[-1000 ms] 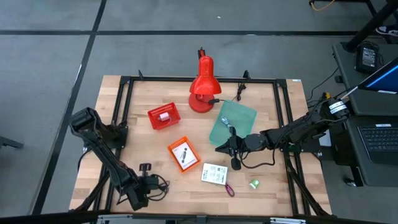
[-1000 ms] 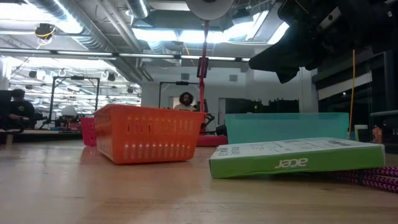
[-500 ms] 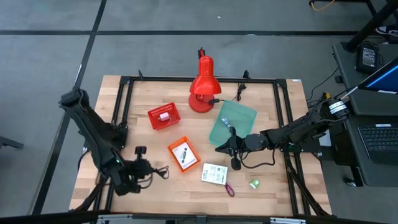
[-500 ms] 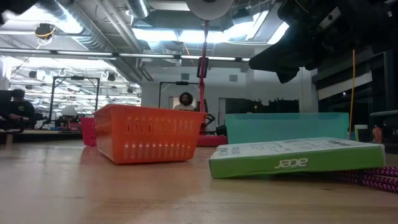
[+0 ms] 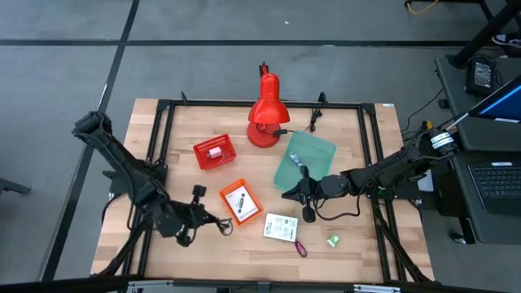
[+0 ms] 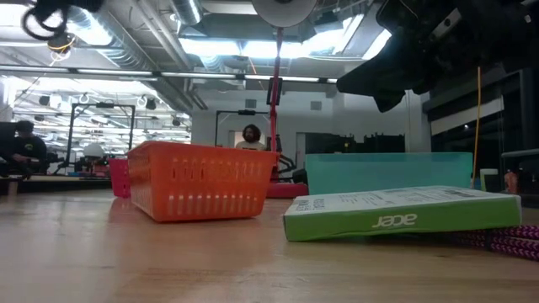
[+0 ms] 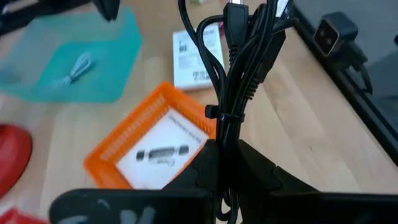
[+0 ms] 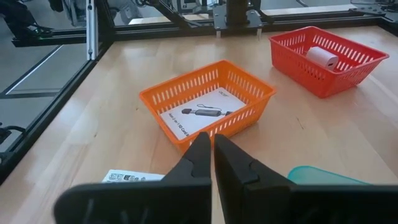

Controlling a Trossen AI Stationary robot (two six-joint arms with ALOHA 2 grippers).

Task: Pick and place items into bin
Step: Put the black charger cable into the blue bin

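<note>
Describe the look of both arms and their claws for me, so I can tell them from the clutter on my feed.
Both arms are dark, almost black, built of slim jointed segments. The left claw has two matte black fingers tapering to narrow tips; the right claw looks the same, wedge-shaped and unmarked. The right arm has a black cable trailing along it and a silvery ring near its base. No coloured markings show on either.

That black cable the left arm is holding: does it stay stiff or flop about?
Probably floppy: the black cable hangs in loose loops from the left gripper, shut on it. A tie bundles the strands, so it should stay together. Looks light.
</note>
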